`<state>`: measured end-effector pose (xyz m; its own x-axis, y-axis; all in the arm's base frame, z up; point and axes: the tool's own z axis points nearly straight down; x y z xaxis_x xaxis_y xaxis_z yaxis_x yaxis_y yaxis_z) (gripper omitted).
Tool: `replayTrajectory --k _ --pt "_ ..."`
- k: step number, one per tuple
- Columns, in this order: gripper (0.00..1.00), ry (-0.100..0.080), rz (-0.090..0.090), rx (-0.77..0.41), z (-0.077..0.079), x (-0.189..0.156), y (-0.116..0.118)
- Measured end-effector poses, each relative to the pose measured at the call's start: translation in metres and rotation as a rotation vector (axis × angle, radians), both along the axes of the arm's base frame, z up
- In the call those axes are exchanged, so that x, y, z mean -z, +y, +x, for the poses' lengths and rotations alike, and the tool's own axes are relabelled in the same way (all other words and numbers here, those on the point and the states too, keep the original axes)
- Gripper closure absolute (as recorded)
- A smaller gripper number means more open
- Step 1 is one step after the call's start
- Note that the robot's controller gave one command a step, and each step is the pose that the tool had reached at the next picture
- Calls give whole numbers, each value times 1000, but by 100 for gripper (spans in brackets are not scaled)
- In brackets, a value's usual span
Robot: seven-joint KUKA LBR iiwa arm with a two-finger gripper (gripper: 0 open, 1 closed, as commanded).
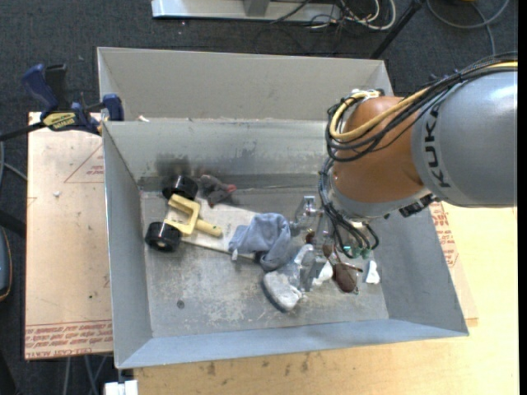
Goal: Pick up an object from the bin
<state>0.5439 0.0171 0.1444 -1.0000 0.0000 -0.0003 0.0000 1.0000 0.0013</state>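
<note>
My gripper [310, 263] is low in the right half of the bin, beneath the arm's orange cover. Its metal parts stand just right of a crumpled grey-blue cloth [262, 235] and directly above a pale grey lumpy thing [282, 291] near the front wall. A dark brown object [346, 277] and a small white piece [372, 272] lie close on its right. Nothing can be made out held in it.
A yellow toy with black wheels [176, 218] lies at the left on a pale sheet [236, 218]. A small dark reddish thing [216, 190] sits by the back wall. The arm and its cables hang over the right side of the bin.
</note>
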Motion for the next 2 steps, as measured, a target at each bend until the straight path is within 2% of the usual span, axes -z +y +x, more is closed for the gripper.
replayTrajectory --k 1,2 --pt "100 5 0 -396 4 70 0" --pt "100 6 0 -395 4 70 0"
